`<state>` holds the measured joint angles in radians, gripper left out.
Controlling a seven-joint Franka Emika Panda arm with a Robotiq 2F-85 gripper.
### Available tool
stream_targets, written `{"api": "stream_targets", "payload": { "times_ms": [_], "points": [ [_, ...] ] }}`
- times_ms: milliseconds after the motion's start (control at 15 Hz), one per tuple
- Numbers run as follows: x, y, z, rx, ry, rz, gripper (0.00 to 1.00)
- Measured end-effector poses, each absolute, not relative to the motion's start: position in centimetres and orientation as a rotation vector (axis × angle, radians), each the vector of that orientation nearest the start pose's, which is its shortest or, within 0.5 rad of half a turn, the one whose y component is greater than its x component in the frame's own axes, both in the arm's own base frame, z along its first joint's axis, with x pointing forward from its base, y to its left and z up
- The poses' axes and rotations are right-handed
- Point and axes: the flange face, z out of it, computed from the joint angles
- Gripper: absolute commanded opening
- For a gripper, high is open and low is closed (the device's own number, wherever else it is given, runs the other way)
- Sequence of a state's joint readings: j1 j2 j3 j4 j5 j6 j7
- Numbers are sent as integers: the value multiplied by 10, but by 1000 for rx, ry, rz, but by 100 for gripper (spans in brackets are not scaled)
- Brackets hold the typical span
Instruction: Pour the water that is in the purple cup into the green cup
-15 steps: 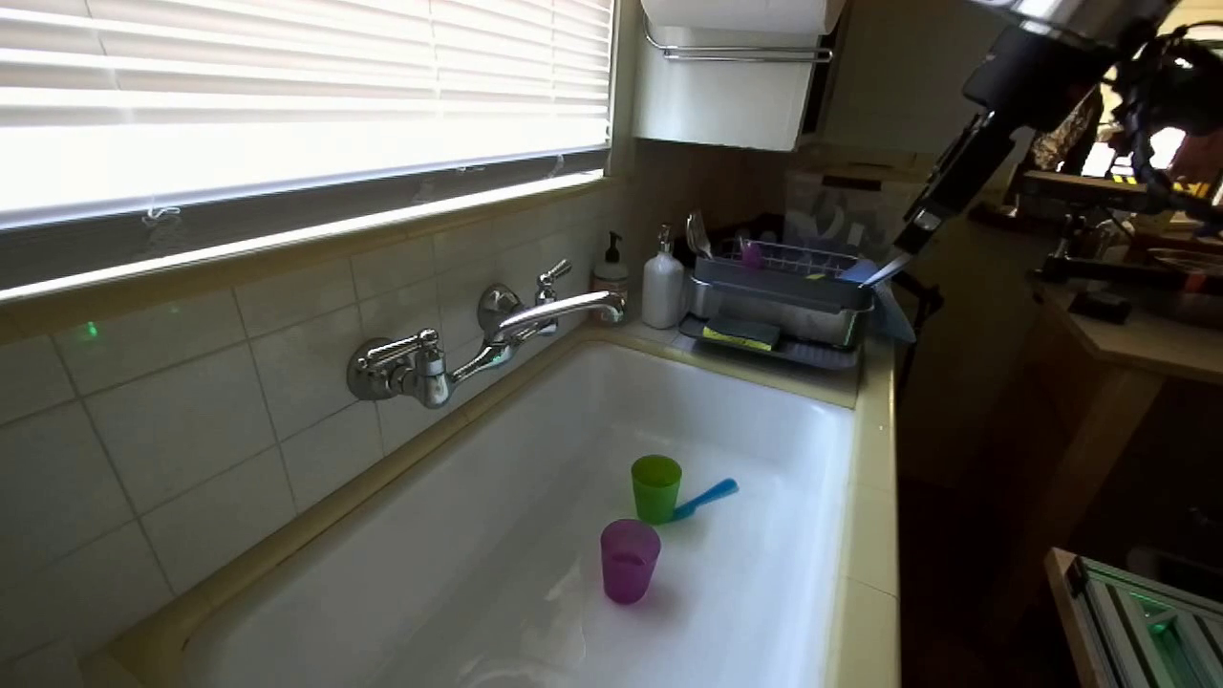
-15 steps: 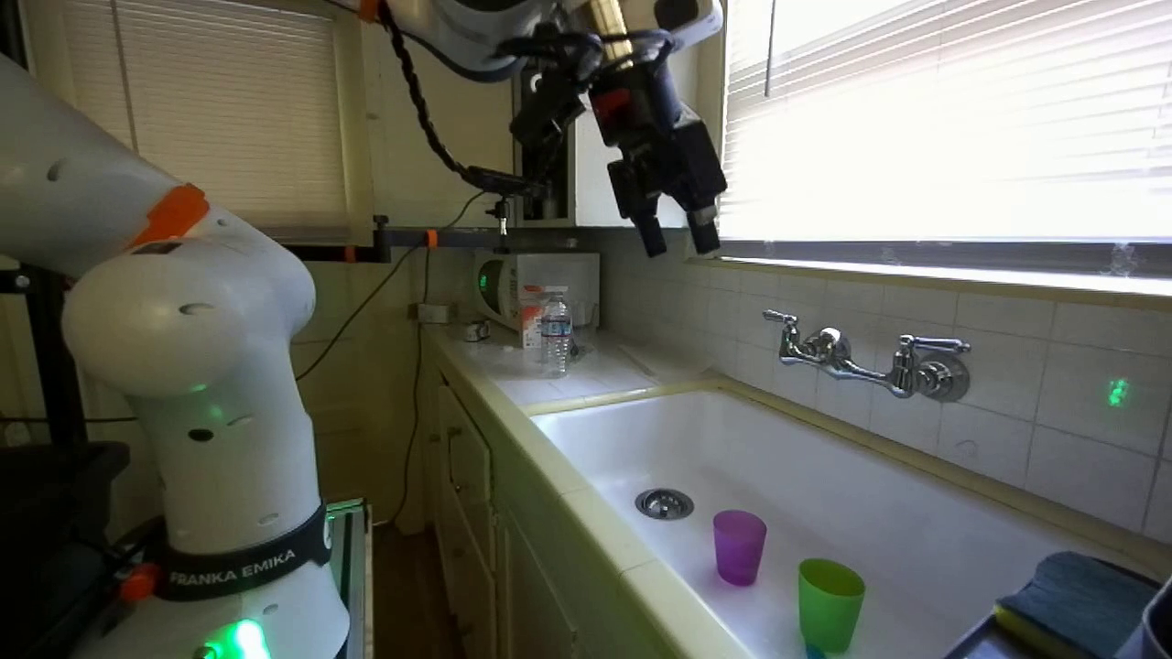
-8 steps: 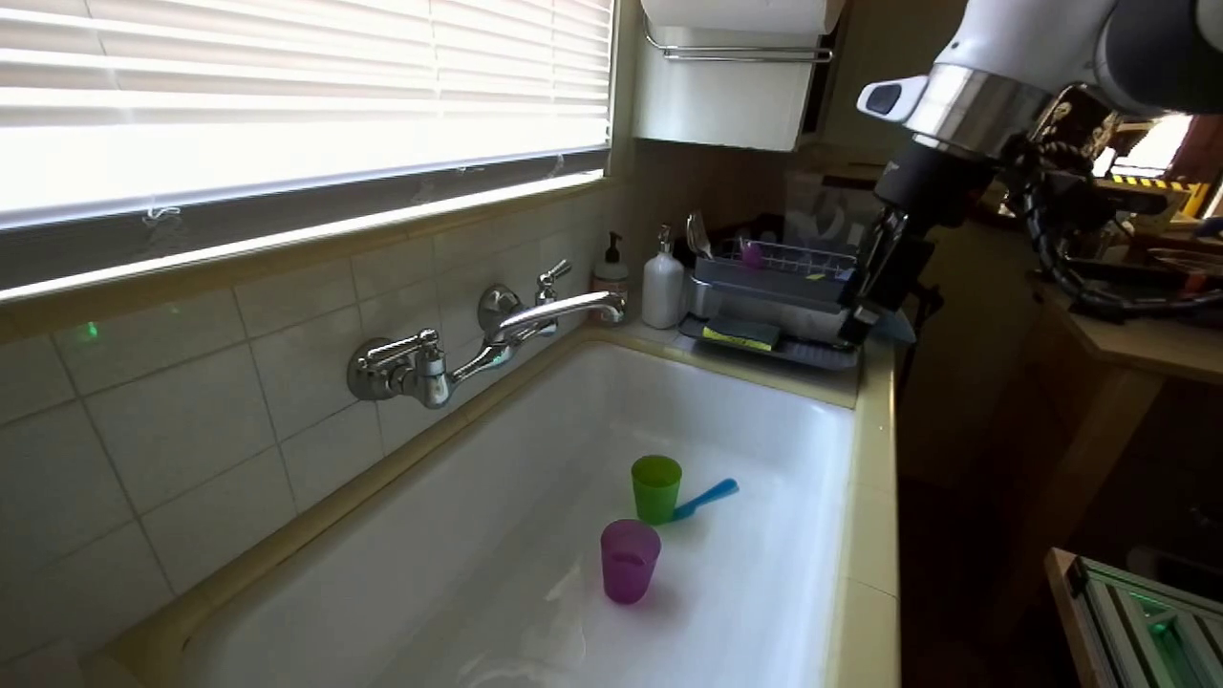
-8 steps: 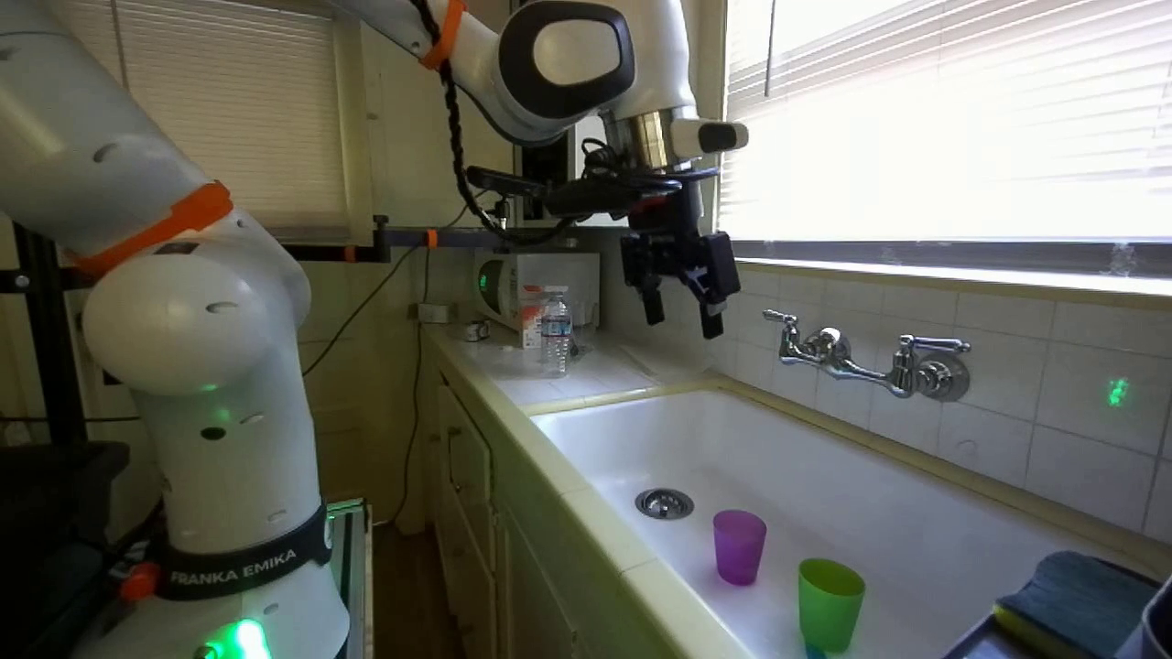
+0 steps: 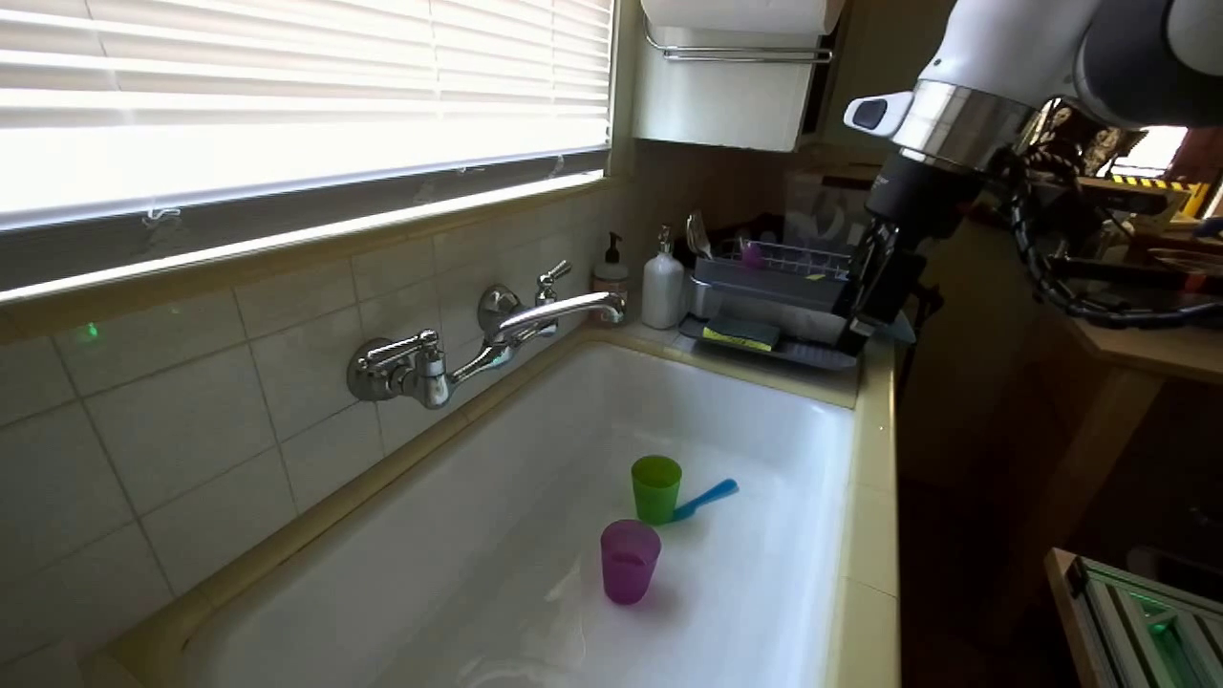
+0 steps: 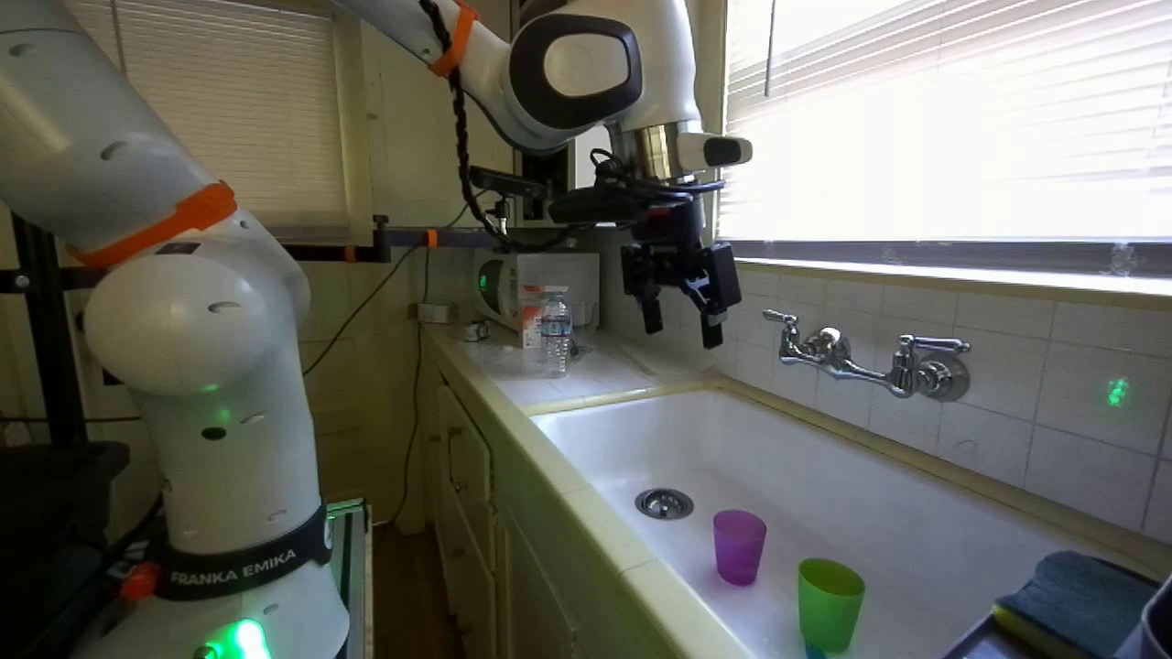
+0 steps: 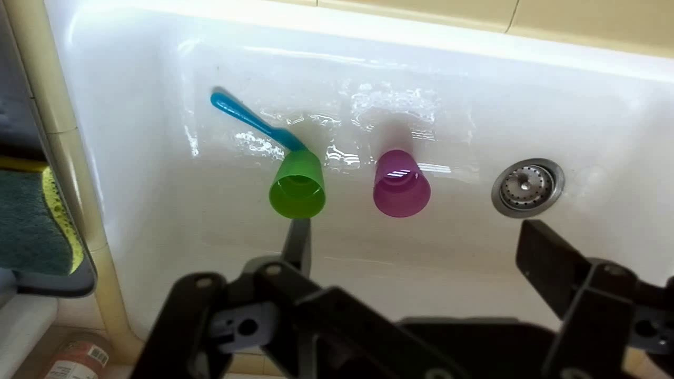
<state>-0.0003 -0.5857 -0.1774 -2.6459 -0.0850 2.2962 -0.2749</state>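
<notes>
Well below the pincer (image 6: pixel 682 333), its jaws spread wide, the translucent purple cup (image 6: pixel 739 549) and the green cup (image 6: pixel 830 606), both tapered plastic, stand upright and apart in the glossy white sink (image 6: pixel 879 513).

In an exterior view, my gripper (image 6: pixel 682 336) has sunk toward 6 o'clock and straightened from its 5 o'clock tilt.

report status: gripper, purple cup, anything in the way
Gripper open, empty, touching nothing. Purple cup upright in sink, apparently holding water. Green cup beside it, not touching, may crowd the grasp.
</notes>
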Motion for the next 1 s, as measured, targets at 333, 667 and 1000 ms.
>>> {"api": "stream_targets", "payload": {
  "times_ms": [333, 667, 1000],
  "points": [
    [396, -58, 421, -3087, -290, -381, 100],
    [425, -49, 368, -3032, -365, -393, 100],
    [447, -49, 317, -2979, -424, -331, 100]
  ]
}}
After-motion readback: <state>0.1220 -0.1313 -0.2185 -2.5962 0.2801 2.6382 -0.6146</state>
